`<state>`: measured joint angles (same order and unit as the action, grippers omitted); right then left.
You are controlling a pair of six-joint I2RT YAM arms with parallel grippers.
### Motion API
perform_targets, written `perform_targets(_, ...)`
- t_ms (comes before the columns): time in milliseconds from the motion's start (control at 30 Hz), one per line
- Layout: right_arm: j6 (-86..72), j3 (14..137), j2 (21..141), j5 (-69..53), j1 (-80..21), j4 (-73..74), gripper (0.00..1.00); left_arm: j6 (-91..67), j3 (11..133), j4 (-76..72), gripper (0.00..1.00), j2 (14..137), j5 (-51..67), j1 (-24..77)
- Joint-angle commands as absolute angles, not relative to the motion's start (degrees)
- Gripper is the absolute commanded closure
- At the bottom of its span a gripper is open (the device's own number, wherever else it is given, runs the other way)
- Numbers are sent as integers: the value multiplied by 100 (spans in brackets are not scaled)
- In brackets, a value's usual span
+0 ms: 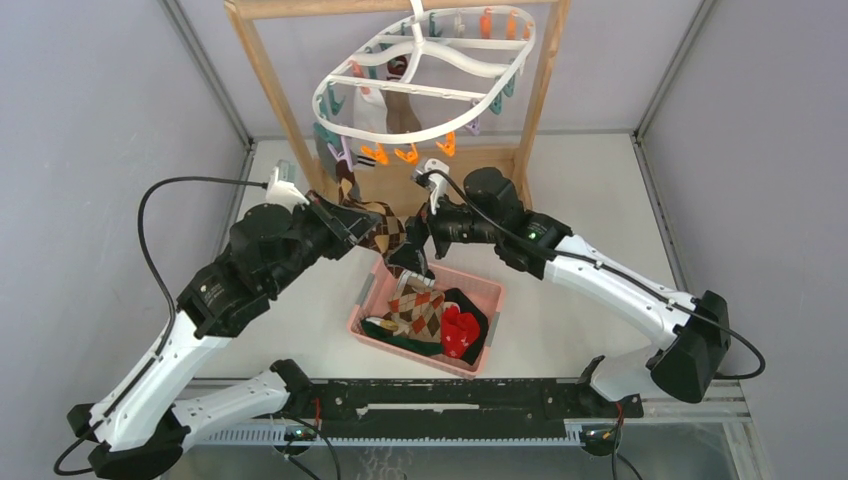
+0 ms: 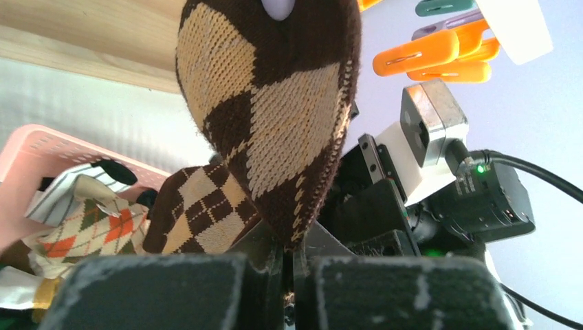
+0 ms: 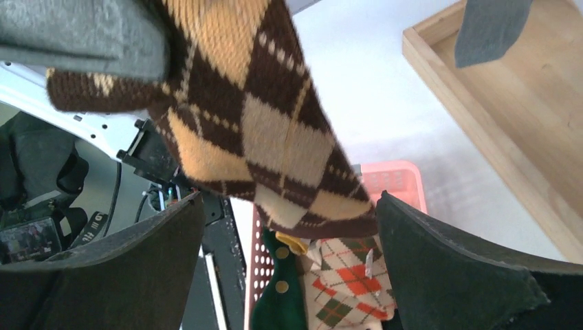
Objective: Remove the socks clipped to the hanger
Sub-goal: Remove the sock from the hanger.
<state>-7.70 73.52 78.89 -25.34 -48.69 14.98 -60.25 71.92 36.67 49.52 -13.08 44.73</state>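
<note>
Grey walls closed in a pale tabletop [image 1: 600, 200] where a white plastic oval hanger [image 1: 527, 50] hung with several socks [image 1: 385, 105] clipped on. The left tool [image 2: 287, 268] was clamped on the middle of a brown-and-tan argyle knit sock [image 2: 275, 103], above the far edge of a pink plastic basket [image 1: 475, 283]. The right tool [image 3: 289, 237] stood wide around the sock's lower end, gripping nothing. The sock's long axis ran across, from left tool towards right. Apparently this sock was in mid-removal; I could not tell whether a clip held it. Next, it needed drawing clear and dropping in the basket.

Upper end of brown argyle sock [image 2: 271, 110], probably clipped, beyond left wrist view's top edge.
</note>
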Motion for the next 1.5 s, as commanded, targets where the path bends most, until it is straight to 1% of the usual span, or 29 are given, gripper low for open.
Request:
perform_targets(0,-478,7431,8061,-2833,-4830,641,0,-6462,7005,3331,98,4723,-881,4405)
perform_targets(233,-462,7431,8374,-3455,-4887,97,0,-6752,6802,3278,98,4532,-550,4350)
perform_targets(367,-591,7430,8443,-3964,-4996,161,0,-6759,6802,3277,98,4514,-499,4270)
perform_targets(400,-575,7434,8438,-3979,-5055,237,2,-6754,6803,3277,98,4511,-500,4259)
perform_targets(433,-581,7428,8428,-3967,-5100,312,6,-6735,6795,3258,98,4516,-493,4238)
perform_targets(467,-632,7430,8435,-3996,-5130,372,13,-6730,6786,3232,98,4517,-500,4223)
perform_targets(500,-716,7432,8459,-4113,-5128,391,22,-6713,6773,3204,98,4526,-496,4201)
perform_targets(600,-1105,7428,8566,-4519,-5046,343,58,-6649,6742,3182,97,4547,-523,4143)
perform_targets(633,-1216,7439,8595,-4648,-4992,352,73,-6600,6741,3203,95,4552,-539,4112)
perform_targets(667,-1290,7437,8620,-4687,-4962,403,83,-6537,6760,3259,92,4565,-580,4092)
perform_targets(733,-1282,7431,8603,-4647,-4935,540,100,-6394,6822,3423,85,4591,-641,4037)
perform_targets(800,-1241,7435,8583,-4599,-4904,633,100,-6253,6911,3619,72,4626,-726,3995)
perform_targets(867,-1266,7433,8581,-4612,-4860,657,100,-6104,6961,3755,65,4645,-765,3951)
perform_targets(967,-1286,7427,8595,-4655,-4764,711,100,-5925,7024,3903,50,4617,-883,3875)
perform_targets(1000,-1287,7438,8598,-4658,-4737,724,100,-5862,7041,3937,47,4604,-931,3856)
perform_targets(1067,-1283,7440,8596,-4662,-4692,729,100,-5714,7069,3943,43,4582,-1046,3812)
perform_targets(1133,-1307,7436,8596,-4686,-4653,723,100,-5605,7091,3880,42,4575,-1120,3753)
perform_targets(1467,-1323,7443,8513,-4861,-4529,834,100,-4942,7365,3179,30,4793,-1352,3467)
